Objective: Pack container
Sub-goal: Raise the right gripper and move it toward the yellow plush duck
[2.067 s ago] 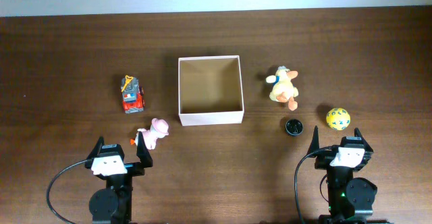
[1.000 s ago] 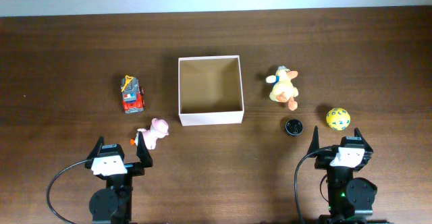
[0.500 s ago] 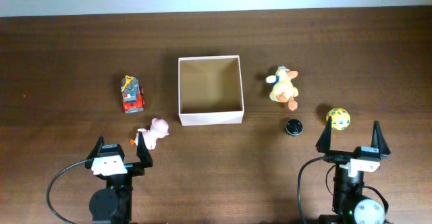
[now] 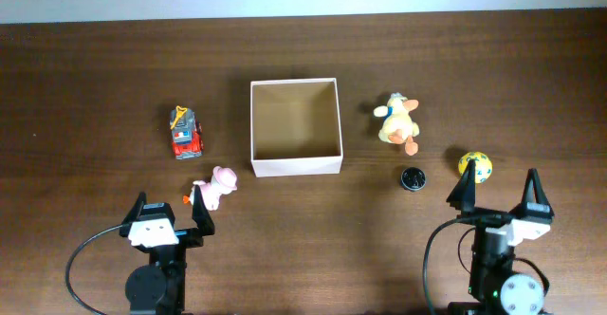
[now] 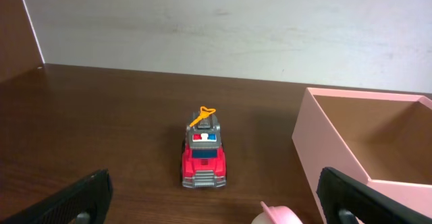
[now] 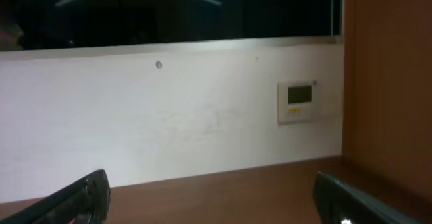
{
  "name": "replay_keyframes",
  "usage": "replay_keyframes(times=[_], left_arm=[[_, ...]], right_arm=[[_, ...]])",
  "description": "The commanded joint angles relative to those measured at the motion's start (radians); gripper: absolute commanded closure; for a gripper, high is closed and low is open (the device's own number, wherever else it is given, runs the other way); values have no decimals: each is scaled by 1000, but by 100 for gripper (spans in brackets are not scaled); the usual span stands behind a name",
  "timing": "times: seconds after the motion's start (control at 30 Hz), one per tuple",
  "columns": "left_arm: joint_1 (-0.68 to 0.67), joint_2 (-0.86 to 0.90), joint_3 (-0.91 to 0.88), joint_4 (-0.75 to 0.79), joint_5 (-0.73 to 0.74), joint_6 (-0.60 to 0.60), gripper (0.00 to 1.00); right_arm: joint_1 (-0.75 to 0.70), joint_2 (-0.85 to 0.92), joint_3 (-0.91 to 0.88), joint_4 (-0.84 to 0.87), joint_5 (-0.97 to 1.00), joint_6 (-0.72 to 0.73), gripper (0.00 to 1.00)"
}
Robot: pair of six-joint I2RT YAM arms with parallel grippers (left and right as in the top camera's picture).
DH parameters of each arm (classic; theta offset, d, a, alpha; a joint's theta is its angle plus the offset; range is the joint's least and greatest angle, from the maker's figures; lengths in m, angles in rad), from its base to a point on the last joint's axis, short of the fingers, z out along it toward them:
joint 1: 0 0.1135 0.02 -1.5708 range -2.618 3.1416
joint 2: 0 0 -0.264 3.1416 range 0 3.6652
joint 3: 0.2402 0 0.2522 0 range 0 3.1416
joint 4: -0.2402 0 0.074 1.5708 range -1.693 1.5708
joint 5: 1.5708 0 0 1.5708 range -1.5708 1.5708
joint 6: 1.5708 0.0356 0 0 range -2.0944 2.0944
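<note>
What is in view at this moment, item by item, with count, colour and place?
container: 1, cream walls and tan inside, table centre, nothing in it
toy fire truck: 1, red and grey, left of the container
plush toy: 1, pink, off the container's near left corner
plush duck: 1, yellow-orange, right of the container
small round object: 1, black, nearer the robot than the duck
ball: 1, yellow, far right, partly behind a right gripper finger
table: 1, dark brown wood
wall panel: 1, white, right wrist view
left gripper: 1, black fingers, open, near left
right gripper: 1, black fingers, open, near right
</note>
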Motion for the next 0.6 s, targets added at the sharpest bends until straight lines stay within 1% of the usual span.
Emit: replay_keyframes(times=[0.0,0.03,0.2,0.3,0.33,0.43,0.57], left_arm=[[6,-7,-7,2,11,13,1],[6,-7,-7,2,11,13,1],[6,-7,-7,2,11,13,1],[6,-7,-7,2,11,13,1],[6,-7,-7,2,11,13,1],[6,-7,-7,2,11,13,1],[6,-7,-7,2,11,13,1]], right_arm=[[-8,171,179,-32,47,47,1],[-8,240,226,-32,46,28,1],[-7,594,483,-33,34,27,1],[-7,819,668,-61,-22,28,1],[-6,913,752,-90,-51,29,1],[-6,1097,927,-185,-122,31,1],[-6,1328,1165,-385,-192,31,1]])
